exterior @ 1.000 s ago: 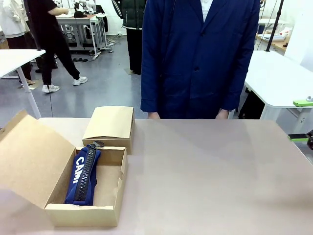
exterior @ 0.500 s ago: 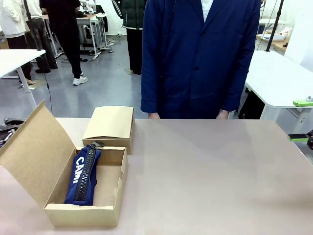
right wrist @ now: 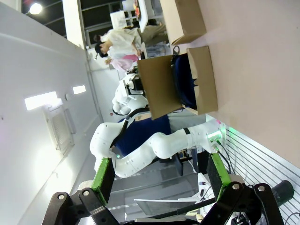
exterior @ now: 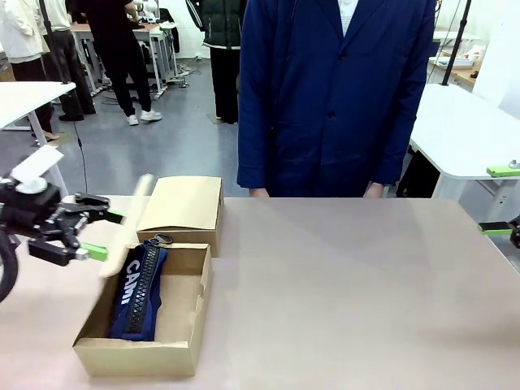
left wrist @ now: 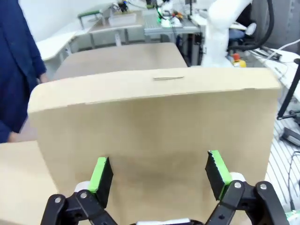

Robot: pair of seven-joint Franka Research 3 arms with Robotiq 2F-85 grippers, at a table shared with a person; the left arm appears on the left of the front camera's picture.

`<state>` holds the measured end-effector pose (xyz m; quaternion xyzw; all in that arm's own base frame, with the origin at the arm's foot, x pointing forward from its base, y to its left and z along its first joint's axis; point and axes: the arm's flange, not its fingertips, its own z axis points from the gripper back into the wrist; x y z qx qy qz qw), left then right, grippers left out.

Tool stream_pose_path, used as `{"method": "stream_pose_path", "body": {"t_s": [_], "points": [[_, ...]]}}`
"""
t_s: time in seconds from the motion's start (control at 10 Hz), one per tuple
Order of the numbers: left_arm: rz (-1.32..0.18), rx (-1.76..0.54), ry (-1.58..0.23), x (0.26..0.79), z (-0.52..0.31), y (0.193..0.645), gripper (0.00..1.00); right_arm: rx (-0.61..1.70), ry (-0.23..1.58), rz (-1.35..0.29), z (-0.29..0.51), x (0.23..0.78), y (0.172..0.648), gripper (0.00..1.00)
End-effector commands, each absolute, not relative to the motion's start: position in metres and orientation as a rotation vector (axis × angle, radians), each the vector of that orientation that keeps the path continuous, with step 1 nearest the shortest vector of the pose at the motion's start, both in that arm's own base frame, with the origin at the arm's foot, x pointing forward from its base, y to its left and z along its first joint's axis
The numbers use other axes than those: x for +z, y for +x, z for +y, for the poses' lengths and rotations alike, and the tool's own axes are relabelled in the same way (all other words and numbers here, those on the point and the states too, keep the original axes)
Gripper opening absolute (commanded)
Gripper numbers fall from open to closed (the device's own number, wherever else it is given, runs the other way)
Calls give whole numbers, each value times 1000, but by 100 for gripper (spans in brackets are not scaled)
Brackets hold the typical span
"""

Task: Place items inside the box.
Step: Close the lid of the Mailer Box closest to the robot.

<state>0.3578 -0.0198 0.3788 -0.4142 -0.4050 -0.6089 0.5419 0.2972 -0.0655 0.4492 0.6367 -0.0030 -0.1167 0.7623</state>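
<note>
1. An open brown cardboard box (exterior: pixel 183 313) is seen at the near left of the beige table (exterior: pixel 349 284), and a navy zip pencil case lettered in white (exterior: pixel 140 288) is already lying inside it, along the left side.
2. The hinged cardboard lid (exterior: pixel 126 227) is caught tilted up over the box's left edge, blurred in the front view, with the left claw (exterior: pixel 96 234) right at it.
3. From the left wrist view, the left claw (left wrist: pixel 159 174) is shown with its green pads spread wide against the lid's broad face (left wrist: pixel 154 131); nothing is clamped, and a push on the flap is judged likeliest.
4. The right claw (right wrist: pixel 161 176) is held wide open and empty, well away from the box.
5. A second, closed cardboard box (exterior: pixel 184 208) is noted just behind the open one.
6. A person in a dark blue coat (exterior: pixel 333 89) is stood at the far edge, hands at the table rim.
7. Progress is judged late: one item is packed, no loose items are seen on the table, and only the closing appears left.
</note>
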Motion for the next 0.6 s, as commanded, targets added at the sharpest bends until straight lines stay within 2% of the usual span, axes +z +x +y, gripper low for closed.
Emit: {"method": "stream_pose_path", "body": {"t_s": [0.0, 0.3, 0.5], "points": [[-859, -1456, -971, 344, -82, 250, 100, -268, 1410, -3, -64, 455, 298, 100], [-720, -1543, -911, 321, -103, 228, 100, -268, 1410, -3, -64, 455, 298, 100], [-703, -1569, -836, 302, -113, 223, 100, -268, 1410, -3, -64, 455, 298, 100]]}}
